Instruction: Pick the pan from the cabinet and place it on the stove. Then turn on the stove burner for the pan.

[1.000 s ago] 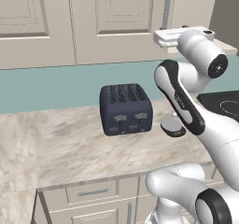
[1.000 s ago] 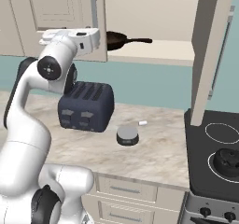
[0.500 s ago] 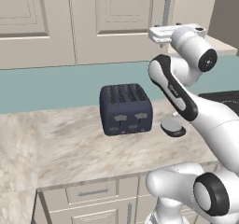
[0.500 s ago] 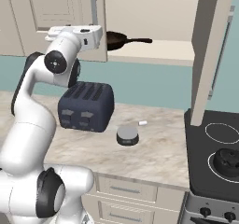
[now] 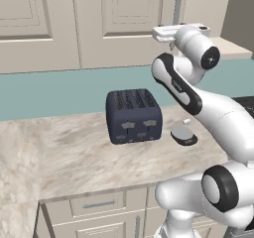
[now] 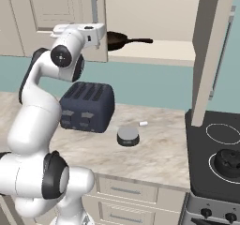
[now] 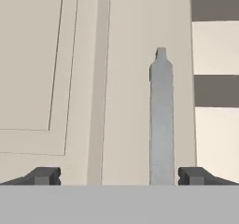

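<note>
The pan (image 6: 117,40), a small dark skillet with its thin handle pointing right, rests on the shelf of the open cabinet (image 6: 154,50). My gripper (image 7: 119,176) is raised just left of the pan, facing a closed beige door. Its jaws are open and hold nothing. In the hand view the door's grey bar handle (image 7: 161,120) stands upright just inside the right fingertip (image 7: 196,175). The hand (image 5: 171,32) sits in front of that handle's lower part. The stove (image 6: 206,172) is at the lower right, with a free white burner ring (image 6: 222,133).
A dark blue toaster (image 5: 133,115) and a small grey round object (image 5: 182,134) stand on the marble counter under the arm. The open cabinet door (image 6: 211,55) hangs out above the stove's left side. A squat black kettle (image 6: 229,158) occupies the front burner. Knobs (image 6: 206,213) line the stove front.
The hand has risen a little and shifted left toward the closed door while the elbow swung up. The jaws stayed open; the pan has not moved.
</note>
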Available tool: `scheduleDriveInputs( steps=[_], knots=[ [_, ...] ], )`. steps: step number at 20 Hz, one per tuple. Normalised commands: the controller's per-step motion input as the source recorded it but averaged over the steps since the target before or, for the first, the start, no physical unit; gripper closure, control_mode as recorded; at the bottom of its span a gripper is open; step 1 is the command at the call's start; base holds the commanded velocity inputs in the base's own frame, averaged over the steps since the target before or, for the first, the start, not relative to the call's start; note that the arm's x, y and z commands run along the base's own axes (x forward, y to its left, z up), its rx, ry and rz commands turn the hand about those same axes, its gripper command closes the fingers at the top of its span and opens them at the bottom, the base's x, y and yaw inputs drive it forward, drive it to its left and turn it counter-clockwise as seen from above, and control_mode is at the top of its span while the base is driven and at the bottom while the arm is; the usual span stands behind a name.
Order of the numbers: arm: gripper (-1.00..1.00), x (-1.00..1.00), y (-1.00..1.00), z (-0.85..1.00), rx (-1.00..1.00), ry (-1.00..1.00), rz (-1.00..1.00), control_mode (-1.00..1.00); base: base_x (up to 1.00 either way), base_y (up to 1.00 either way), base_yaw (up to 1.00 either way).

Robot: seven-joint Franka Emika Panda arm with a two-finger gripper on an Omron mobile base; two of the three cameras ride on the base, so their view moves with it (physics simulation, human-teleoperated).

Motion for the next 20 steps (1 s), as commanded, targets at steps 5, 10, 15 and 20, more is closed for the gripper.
scheduleDriveInputs(
  steps=[5, 10, 15, 20],
  knots=[
    [-1.00, 0.36, 0.08, -0.03, 0.00, 0.02, 0.00, -1.00, 0.00, 0.00, 0.00],
    [-1.00, 0.18, -0.05, 0.00, 0.00, 0.00, 0.00, -1.00, 0.00, 0.00, 0.00],
    [-1.00, 0.01, -0.17, 0.00, 0.00, 0.00, 0.00, -1.00, 0.00, 0.00, 0.00],
    [-1.00, 0.00, -0.22, 0.00, 0.00, 0.00, 0.00, -1.00, 0.00, 0.00, 0.00]
  ],
)
